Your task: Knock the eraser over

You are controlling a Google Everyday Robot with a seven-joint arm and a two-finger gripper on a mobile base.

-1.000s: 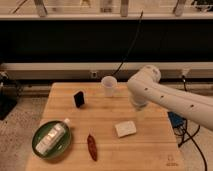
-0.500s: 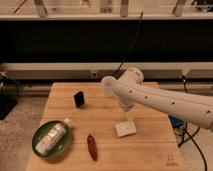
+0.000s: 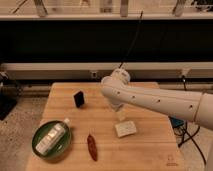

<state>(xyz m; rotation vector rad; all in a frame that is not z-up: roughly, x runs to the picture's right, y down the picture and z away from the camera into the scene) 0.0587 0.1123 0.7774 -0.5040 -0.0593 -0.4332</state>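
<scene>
The eraser (image 3: 79, 99) is a small black block standing upright on the far left part of the wooden table (image 3: 150, 150). My white arm reaches in from the right, with its elbow end over the table's far middle. My gripper (image 3: 120, 113) hangs below the arm, well above the table and behind a whitish block. It is to the right of the eraser, well apart from it. The white cup is hidden behind the arm.
A whitish rectangular block (image 3: 125, 129) lies right of the table's centre. A reddish-brown pepper-shaped thing (image 3: 92, 146) lies near the front. A green plate (image 3: 38, 149) with a white bottle (image 3: 51, 137) on it sits at the front left. A dark wall runs behind the table.
My arm has swung left across the table towards the eraser and now covers the white cup. The eraser and the other things have not moved.
</scene>
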